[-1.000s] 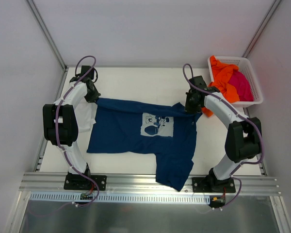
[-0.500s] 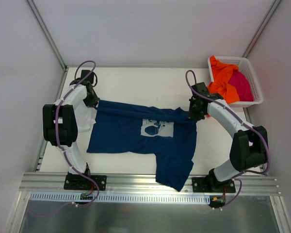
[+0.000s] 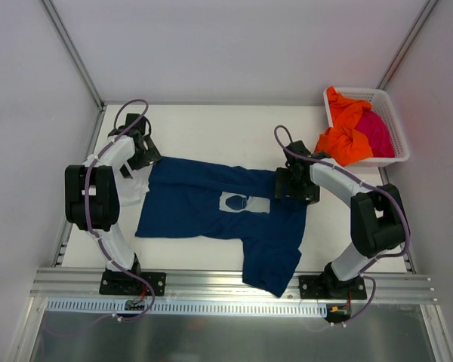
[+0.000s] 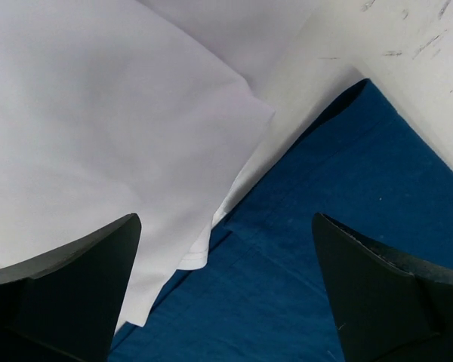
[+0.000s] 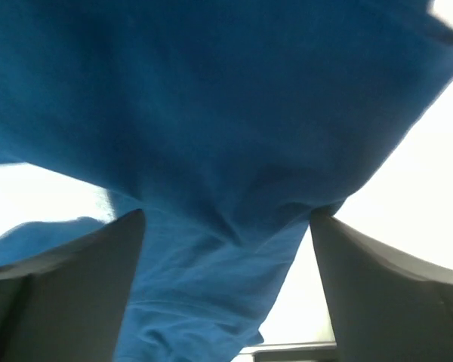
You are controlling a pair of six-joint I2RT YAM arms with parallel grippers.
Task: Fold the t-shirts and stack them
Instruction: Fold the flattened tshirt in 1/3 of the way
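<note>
The navy blue t-shirt [image 3: 204,207] lies spread across the middle of the table, its far edge folded forward over part of the pale chest print [image 3: 245,202]. One part hangs off the near edge. My left gripper [image 3: 147,154] stands open at the shirt's far left corner, over navy cloth [image 4: 347,226] and the white t-shirt [image 4: 98,113]. My right gripper [image 3: 287,185] is open low over the shirt's right side, with navy cloth [image 5: 211,113] lying loose between its wide fingers. The orange t-shirt [image 3: 343,136] and the magenta one [image 3: 376,132] sit in the basket.
A white lattice basket [image 3: 391,113] stands at the back right corner. The white t-shirt [image 3: 136,185] lies under my left arm by the left edge. White enclosure walls ring the table [image 3: 226,128], and a metal rail [image 3: 234,283] runs along its near edge.
Both grippers brought the navy shirt's far edge towards the near side, folding it over part of the print. Both then opened and let the cloth go.
</note>
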